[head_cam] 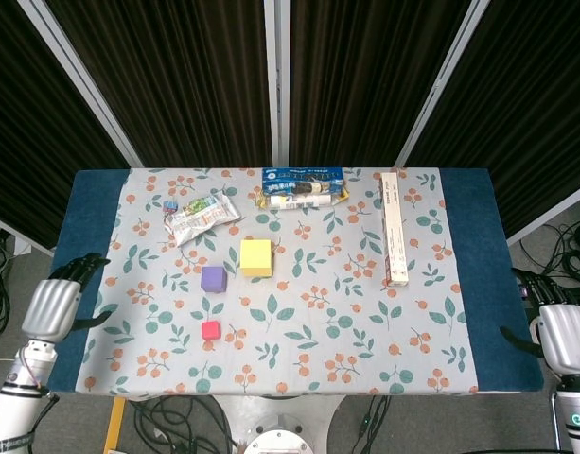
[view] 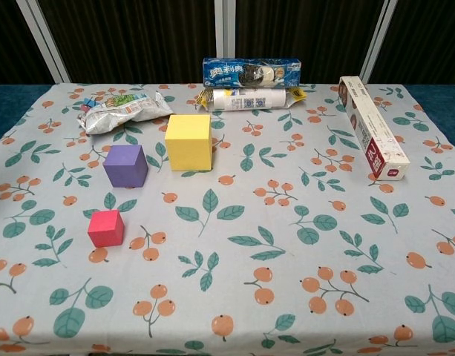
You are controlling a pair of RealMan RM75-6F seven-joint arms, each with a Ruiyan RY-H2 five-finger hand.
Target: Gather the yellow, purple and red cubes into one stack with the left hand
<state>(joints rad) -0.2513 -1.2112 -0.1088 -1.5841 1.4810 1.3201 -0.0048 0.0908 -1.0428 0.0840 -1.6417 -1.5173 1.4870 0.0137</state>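
The yellow cube (view: 188, 142), purple cube (view: 125, 165) and red cube (view: 106, 228) stand apart on the flowered cloth (view: 301, 245), unstacked. The left hand (head_cam: 56, 305) hovers at the table's left edge, released, holding nothing; the right hand (head_cam: 562, 335) also grasps nothing.

Left hand (head_cam: 53, 307) hangs low at the near-left tabletop edge, dark fingers (head_cam: 84, 267) curled forward, holding nothing. Right hand (head_cam: 564, 338) sits low at the near-right, fingers slightly bent, empty too.
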